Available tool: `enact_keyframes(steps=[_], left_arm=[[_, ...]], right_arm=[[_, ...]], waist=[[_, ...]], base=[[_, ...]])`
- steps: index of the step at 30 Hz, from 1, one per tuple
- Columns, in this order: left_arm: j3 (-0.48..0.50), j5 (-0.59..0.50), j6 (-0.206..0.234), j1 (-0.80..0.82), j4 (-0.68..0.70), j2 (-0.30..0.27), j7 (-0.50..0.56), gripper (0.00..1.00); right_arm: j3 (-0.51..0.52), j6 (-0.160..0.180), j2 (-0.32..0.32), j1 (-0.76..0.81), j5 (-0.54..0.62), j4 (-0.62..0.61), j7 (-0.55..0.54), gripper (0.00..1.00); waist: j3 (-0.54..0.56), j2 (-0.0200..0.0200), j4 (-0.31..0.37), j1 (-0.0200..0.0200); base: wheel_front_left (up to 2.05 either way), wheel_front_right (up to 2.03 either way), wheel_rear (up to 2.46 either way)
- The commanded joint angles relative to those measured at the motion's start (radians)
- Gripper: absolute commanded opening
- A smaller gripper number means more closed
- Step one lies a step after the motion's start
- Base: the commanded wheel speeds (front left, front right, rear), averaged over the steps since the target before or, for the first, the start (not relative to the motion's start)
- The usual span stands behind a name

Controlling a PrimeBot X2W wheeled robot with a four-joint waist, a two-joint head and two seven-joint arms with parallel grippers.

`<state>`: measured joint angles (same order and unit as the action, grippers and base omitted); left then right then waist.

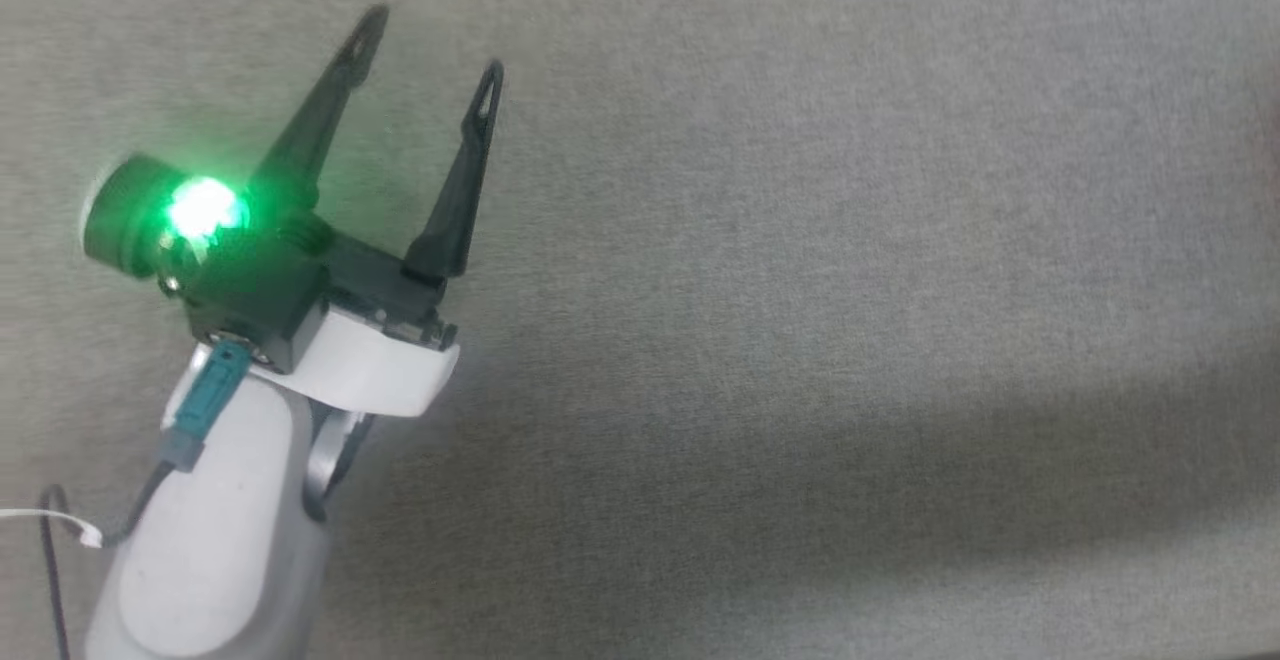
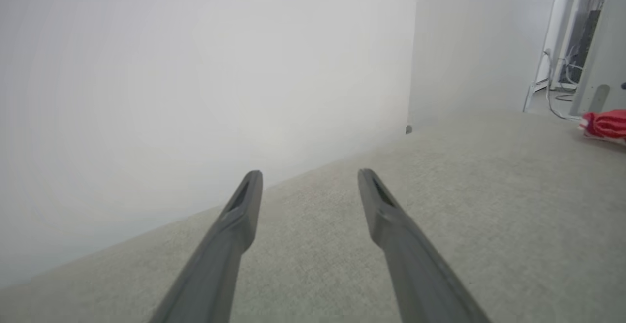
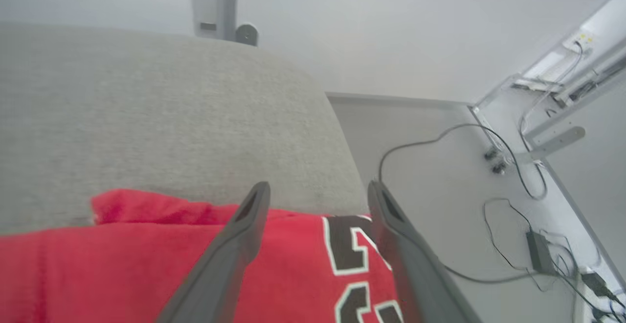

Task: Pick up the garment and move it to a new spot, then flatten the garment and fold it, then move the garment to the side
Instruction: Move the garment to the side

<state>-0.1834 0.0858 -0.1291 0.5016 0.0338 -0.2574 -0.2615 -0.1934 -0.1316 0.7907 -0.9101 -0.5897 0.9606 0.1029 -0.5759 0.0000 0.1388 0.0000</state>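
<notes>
Showing the garment (image 3: 122, 259) lying on the grey surface (image 3: 146, 117) just under your right gripper (image 3: 317, 188), long axis 9 to 3 o'clock across its spread, empty fingers, while your left gripper (image 1: 430, 48), also spread and empty, sits well apart with the garment at its 3 o'clock: the right arm is nearer.

Right gripper (image 3: 318, 188): you see its fingers spread apart, nothing clamped.
Garment (image 3: 122, 264): red, black-and-white lettering, lying beneath the gripper on the grey bench (image 3: 146, 117).
Floor (image 3: 430, 117): cables (image 3: 508, 161) beside the bench.
</notes>
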Motion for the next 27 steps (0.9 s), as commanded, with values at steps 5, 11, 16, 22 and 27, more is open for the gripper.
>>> enact_keyframes(steps=[5, 11, 16, 22, 27], left_arm=[[0.004, -0.014, 0.000, -0.069, -0.045, 0.021, -0.005, 1.00], [0.013, -0.015, -0.001, -0.125, -0.070, 0.041, -0.005, 1.00], [0.034, -0.013, -0.001, -0.164, -0.087, 0.059, -0.005, 1.00], [0.086, -0.012, 0.000, -0.236, -0.108, 0.070, -0.005, 1.00], [0.134, 0.000, 0.000, -0.297, -0.127, 0.073, -0.005, 1.00]], right_arm=[[-0.046, 0.002, -0.016, 0.062, -0.018, -0.088, 0.026, 1.00], [-0.067, 0.002, -0.037, 0.139, -0.021, -0.190, 0.034, 1.00], [-0.067, 0.002, -0.061, 0.203, -0.006, -0.266, 0.046, 1.00], [-0.023, 0.002, -0.124, 0.343, 0.031, -0.404, 0.080, 1.00], [0.029, 0.002, -0.188, 0.456, 0.074, -0.515, 0.103, 1.00]], waist=[[0.108, 0.0000, -0.069, 0.0000], [0.186, 0.0000, -0.114, 0.0000], [0.240, 0.0000, -0.142, 0.0000], [0.327, 0.0000, -0.175, 0.0000], [0.377, 0.0000, -0.188, 0.0000]], base=[[0.00, 0.00, 0.00], [0.00, 0.00, 0.00], [0.00, 0.00, 0.00], [0.00, 0.00, 0.00], [0.00, 0.00, 0.00]])
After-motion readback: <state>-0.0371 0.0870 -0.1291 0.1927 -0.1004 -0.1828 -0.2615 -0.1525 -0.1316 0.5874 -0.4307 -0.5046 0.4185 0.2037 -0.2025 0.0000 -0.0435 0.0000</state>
